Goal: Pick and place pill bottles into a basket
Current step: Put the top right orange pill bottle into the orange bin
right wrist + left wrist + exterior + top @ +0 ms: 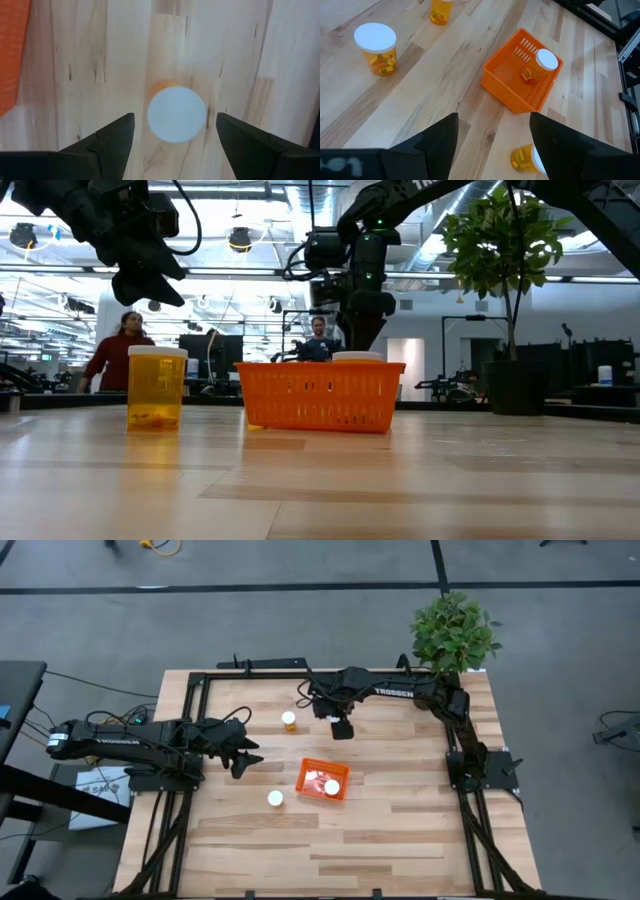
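The orange basket lies mid-table with one white-capped pill bottle upright in it. A second bottle stands farther back, and a third stands near the basket's left side. The fourth bottle stands on the table straight below my right gripper; the gripper hides it in the high view. My right gripper is open, one finger on either side of the cap and apart from it. My left gripper is open and empty above the table, left of the basket.
A potted plant stands at the table's far right corner. Black frame rails run along the table's left, far and right sides. Bare wood lies between the basket and the near edge. People show in the room beyond the table.
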`<state>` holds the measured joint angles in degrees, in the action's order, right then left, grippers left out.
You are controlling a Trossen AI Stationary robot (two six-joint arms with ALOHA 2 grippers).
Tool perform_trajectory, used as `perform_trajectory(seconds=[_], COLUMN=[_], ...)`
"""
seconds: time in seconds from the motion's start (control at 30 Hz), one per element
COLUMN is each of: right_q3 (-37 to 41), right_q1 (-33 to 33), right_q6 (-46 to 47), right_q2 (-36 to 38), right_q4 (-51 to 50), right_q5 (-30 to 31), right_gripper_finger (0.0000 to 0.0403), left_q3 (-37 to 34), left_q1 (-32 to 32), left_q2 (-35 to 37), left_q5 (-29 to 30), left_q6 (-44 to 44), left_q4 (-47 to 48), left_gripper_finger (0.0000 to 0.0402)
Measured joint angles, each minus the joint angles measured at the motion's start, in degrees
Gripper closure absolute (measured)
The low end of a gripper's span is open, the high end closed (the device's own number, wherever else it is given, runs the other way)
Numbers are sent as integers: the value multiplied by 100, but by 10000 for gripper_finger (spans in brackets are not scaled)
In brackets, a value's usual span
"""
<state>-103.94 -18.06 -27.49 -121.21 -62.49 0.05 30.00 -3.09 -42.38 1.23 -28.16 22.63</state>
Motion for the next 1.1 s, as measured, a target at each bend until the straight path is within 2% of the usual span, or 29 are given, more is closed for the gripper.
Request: perform_trajectory(seconds=[0.57,1.1], right_q3=[2,-2], right_q1=[26,65], right_q6=[-295,-35], right_q2=[0,0], right_q4=[45,429], right_q5=[48,46], right_gripper_finger=[126,126], left_q3=[-1,0], left_q1=[0,0], left_q2=[0,-1], left_q5=[-2,-11], left_q6=[5,9], left_q4=[0,0], left_gripper_finger=[166,166])
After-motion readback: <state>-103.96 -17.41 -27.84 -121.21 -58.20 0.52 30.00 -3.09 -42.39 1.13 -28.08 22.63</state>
